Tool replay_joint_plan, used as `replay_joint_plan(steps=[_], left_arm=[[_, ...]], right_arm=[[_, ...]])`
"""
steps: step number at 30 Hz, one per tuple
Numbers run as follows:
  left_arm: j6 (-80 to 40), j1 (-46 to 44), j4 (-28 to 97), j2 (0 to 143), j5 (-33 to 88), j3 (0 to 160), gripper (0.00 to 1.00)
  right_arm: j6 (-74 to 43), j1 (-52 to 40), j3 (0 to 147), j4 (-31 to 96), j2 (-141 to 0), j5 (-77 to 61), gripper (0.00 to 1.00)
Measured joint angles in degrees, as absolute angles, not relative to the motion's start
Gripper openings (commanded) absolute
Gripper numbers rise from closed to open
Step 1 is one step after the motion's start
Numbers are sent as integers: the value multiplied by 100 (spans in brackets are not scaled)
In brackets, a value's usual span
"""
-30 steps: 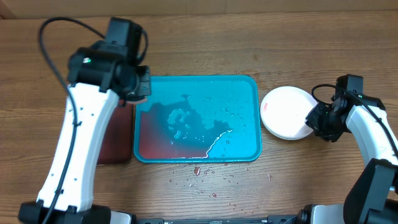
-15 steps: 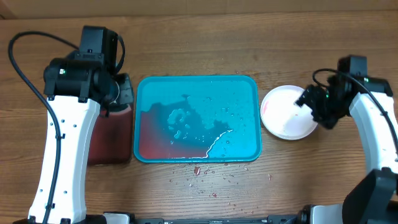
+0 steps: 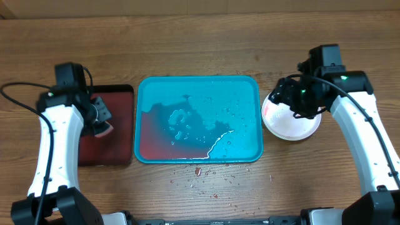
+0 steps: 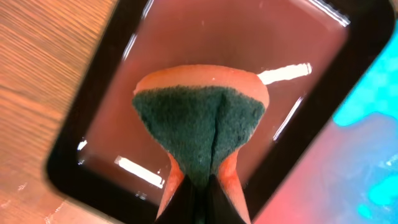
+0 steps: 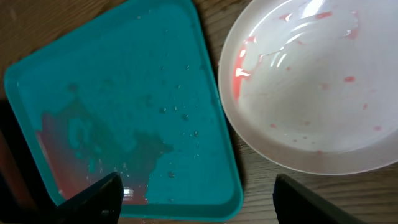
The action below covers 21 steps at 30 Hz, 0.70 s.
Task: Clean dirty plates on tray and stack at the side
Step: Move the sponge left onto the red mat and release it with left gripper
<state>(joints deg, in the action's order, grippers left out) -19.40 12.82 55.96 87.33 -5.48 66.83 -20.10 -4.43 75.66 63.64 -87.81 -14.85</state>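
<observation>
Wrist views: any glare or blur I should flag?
Left wrist: bright light streaks glare off the glossy red tray; the sponge is sharp. Right wrist: glare patches on the white plate; the fingertips are dark and soft-edged.

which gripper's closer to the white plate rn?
Right. The right gripper hangs open over the white plate's left rim; left gripper is across the blue tray, over the dark red tray, shut on the sponge.
</observation>
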Motion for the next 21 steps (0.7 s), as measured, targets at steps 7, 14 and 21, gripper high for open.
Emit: replay_joint_plan(steps=[7, 14, 21], left_arm=[[-1959, 1280, 5004, 8737, -320, 5714, 32], [-1931, 1280, 5061, 8737, 19, 5782, 52], [-1236, 1260, 6180, 8739, 1682, 7358, 59]], right_arm=[[-1986, -799, 7564, 6346, -8781, -1496, 79], [-1981, -829, 7566, 6372, -8781, -1505, 79], [-1966, -829, 7572, 6521, -8768, -1505, 74]])
